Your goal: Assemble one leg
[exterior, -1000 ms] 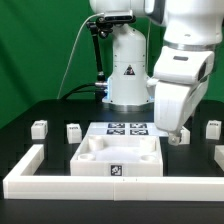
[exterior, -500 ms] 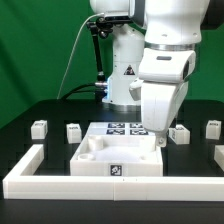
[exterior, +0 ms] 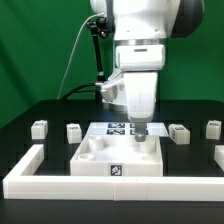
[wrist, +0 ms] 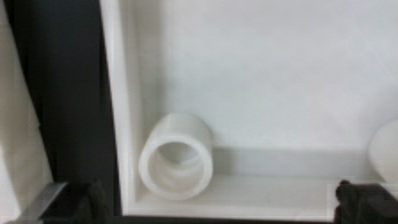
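Several small white legs with square tags stand in a row on the black table: two on the exterior view's left (exterior: pixel 39 128) (exterior: pixel 73 131) and two on its right (exterior: pixel 179 133) (exterior: pixel 213 128). My gripper (exterior: pixel 141 132) hangs over the right side of the big white tray-like part (exterior: pixel 95 160). It is open and holds nothing. In the wrist view my gripper (wrist: pixel 217 205) has its dark fingertips (wrist: pixel 71 202) far apart. Between them lie the tray's floor (wrist: pixel 267 80) and an oval socket (wrist: pixel 178 155) by the raised rim.
The marker board (exterior: pixel 118 126) lies behind the tray, partly hidden by my arm. A long white L-shaped border wall (exterior: pixel 60 183) runs along the front and up the exterior view's left. The robot's base (exterior: pixel 118 85) stands at the back.
My arm has swung toward the exterior view's left, from beside the near right leg to over the tray's right side. The legs have not moved.
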Motion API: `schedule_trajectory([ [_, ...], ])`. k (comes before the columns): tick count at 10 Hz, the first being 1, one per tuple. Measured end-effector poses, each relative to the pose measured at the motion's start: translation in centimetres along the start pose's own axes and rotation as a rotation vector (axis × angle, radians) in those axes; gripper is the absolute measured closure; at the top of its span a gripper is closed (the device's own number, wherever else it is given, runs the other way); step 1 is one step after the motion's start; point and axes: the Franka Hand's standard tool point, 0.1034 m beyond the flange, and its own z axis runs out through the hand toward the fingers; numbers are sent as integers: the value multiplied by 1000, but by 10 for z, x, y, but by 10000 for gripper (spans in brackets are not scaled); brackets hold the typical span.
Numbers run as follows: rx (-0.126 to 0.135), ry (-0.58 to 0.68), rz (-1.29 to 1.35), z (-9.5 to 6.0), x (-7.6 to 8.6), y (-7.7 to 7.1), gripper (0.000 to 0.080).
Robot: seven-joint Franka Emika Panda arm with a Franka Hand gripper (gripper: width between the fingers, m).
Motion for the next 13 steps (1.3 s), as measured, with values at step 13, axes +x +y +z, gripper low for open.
schedule_trajectory([
  [13, 101, -27, 96, 21, -35, -73, 150],
])
